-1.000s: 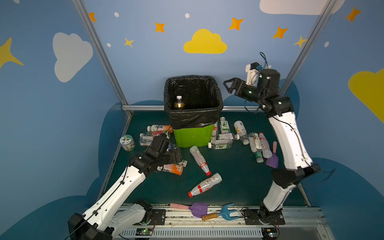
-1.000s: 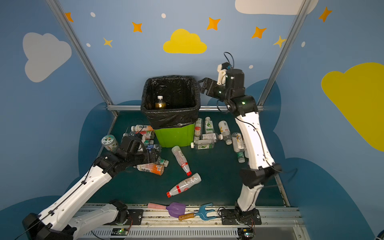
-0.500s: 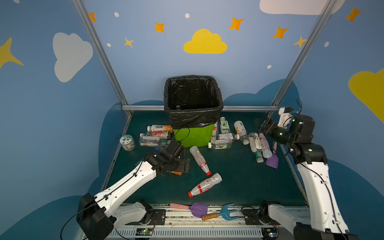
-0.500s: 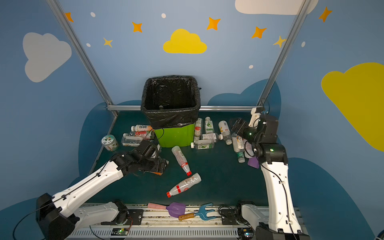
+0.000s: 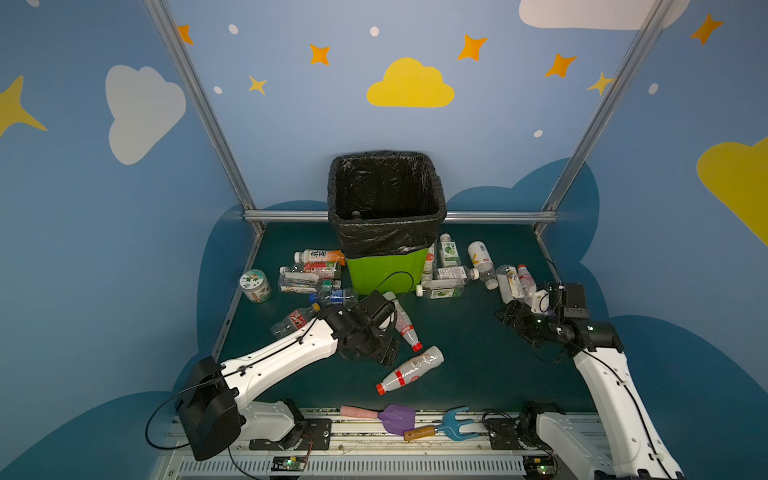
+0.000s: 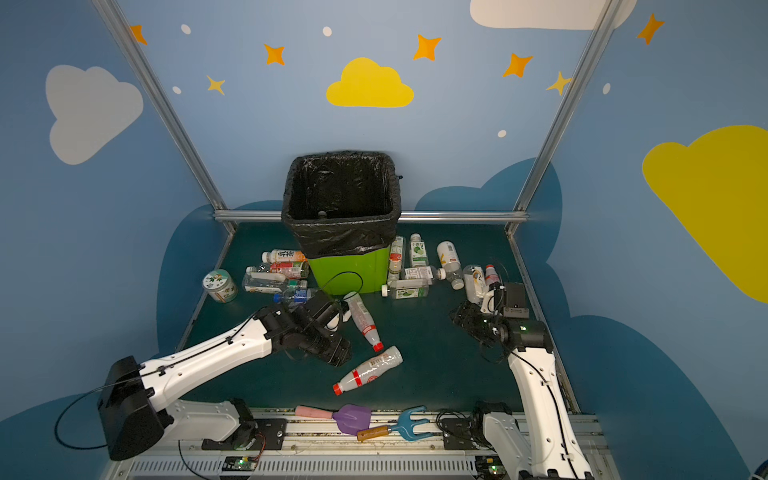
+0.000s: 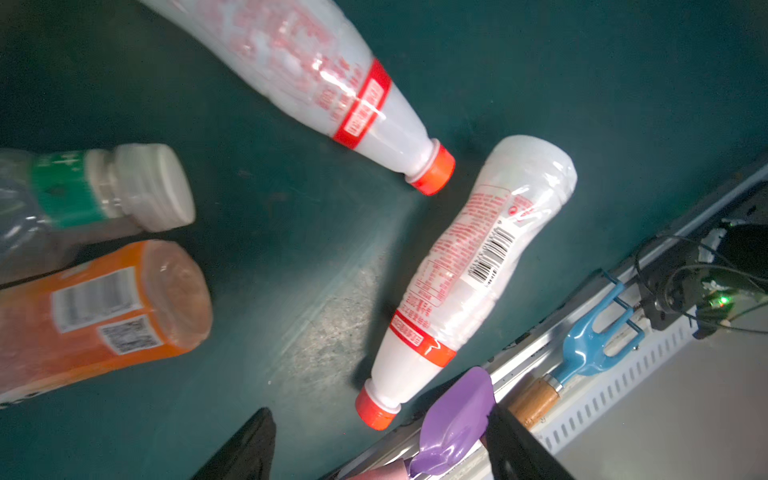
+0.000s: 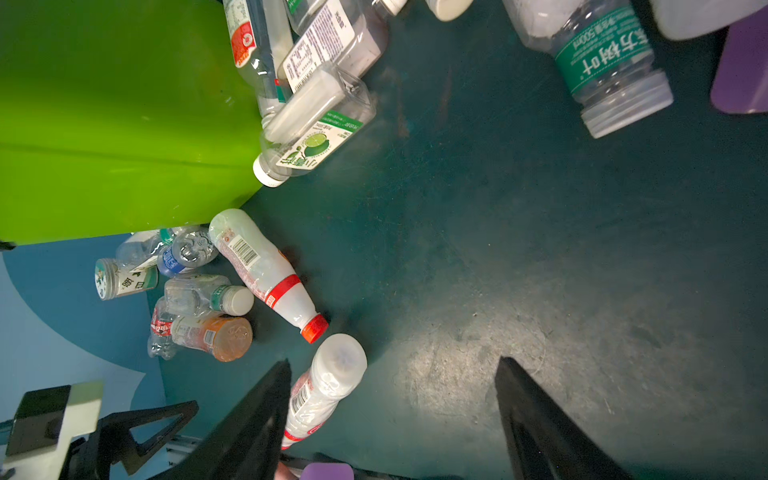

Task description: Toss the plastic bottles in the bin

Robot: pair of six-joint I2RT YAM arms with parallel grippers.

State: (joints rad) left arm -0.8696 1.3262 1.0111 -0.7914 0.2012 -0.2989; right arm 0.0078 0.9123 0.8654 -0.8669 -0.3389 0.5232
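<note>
Left wrist view shows the left gripper [image 7: 380,411] hovering over the green mat [image 7: 291,249], jaws spread and gripping nothing, with 2 white red-capped bottles [image 7: 478,266] lying below it. The right gripper [image 8: 395,360], near the mat's right edge, also has its jaws spread over bare mat. In both top views the plastic bottles [image 5: 451,274] lie scattered beside and in front of the bin [image 5: 386,272].

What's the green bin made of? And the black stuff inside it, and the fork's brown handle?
The bin looks like smooth, hard plastic: its green wall shines. The black liner looks like thin plastic film: it crinkles and folds over the rim. The fork handle is probably wood: brown and dull, though paint could look the same.
</note>
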